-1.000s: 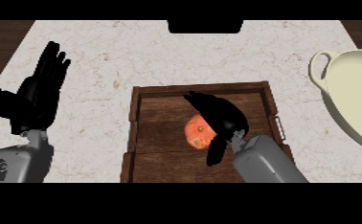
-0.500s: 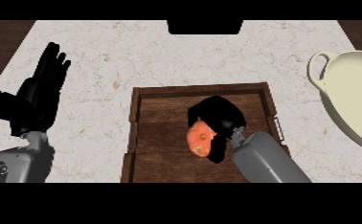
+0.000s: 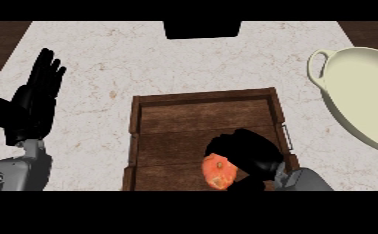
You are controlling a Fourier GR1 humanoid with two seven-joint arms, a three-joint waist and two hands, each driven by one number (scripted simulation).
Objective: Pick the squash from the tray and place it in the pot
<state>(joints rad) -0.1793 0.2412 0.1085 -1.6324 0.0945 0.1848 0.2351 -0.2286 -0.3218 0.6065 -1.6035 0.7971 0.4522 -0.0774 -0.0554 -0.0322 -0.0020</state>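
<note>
The orange squash [image 3: 218, 171] shows near the front of the wooden tray [image 3: 199, 109], with my right hand [image 3: 247, 150] curled over it from the right and hiding its far side. The cream pot [image 3: 356, 93] stands at the counter's right edge, its handle toward the tray. My left hand [image 3: 33, 100] rests open at the left edge, fingers up.
The tray has a metal handle [image 3: 289, 138] on its right side. A dark rectangular opening [image 3: 202, 28] sits at the back edge of the pale marble counter [image 3: 148, 63].
My right hand has drawn back toward the front of the tray and curled round the squash, which has moved with it. The left hand has not moved.
</note>
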